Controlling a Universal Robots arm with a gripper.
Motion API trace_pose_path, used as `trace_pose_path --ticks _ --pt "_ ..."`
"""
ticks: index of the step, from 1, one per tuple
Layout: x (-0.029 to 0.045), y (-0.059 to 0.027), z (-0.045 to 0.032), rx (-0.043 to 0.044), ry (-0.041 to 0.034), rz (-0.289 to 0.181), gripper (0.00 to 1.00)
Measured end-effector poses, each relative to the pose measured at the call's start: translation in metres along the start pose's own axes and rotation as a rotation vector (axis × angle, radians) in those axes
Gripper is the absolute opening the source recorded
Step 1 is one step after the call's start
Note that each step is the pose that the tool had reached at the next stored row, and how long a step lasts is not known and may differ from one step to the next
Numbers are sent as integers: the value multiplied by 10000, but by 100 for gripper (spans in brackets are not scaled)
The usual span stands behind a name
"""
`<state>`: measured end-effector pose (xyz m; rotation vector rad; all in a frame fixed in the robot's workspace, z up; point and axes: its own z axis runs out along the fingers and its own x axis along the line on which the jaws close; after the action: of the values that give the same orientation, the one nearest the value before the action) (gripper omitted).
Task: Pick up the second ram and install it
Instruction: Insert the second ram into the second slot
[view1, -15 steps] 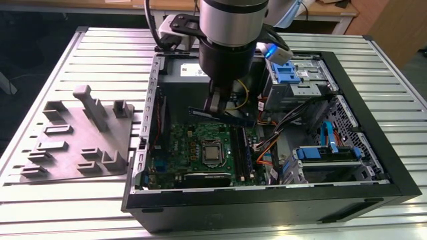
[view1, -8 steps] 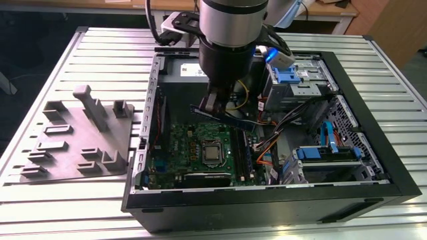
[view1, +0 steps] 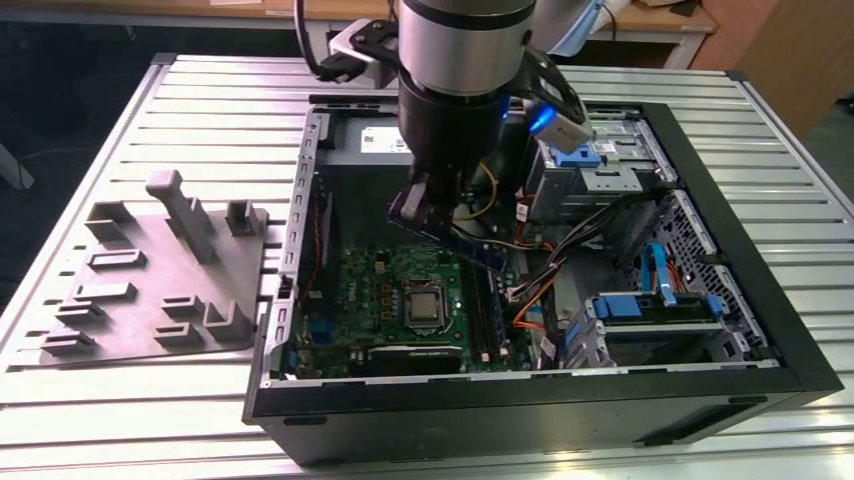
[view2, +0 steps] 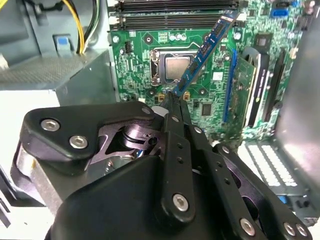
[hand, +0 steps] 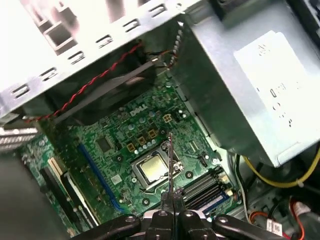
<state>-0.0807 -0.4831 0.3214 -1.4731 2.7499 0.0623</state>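
Jaws: closed tight on one end of the second ram (view2: 204, 56). The stick projects beyond the tips toward the motherboard (view2: 135, 75).

Exterior view: the stick hangs at frame centre inside the open case (view1: 534, 405). Its long axis slants from upper left to lower right, and it is clear of the board.

The memory slots (view1: 489, 310) lie just below and slightly left of its lower end and run up-down the frame. I judge stick and slots not yet in line.

Count: one ram held, one motherboard, one processor (view2: 176, 67), one case. I cannot count the slots with certainty.

Farthest, at frame left: one grey fixture plate (view1: 160, 270) on the worktop (view1: 134, 400).
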Motion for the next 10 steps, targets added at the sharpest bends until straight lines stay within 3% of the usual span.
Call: trace_pose_path --ticks 10 --pt "0 0 11 68 -46 1814 11"
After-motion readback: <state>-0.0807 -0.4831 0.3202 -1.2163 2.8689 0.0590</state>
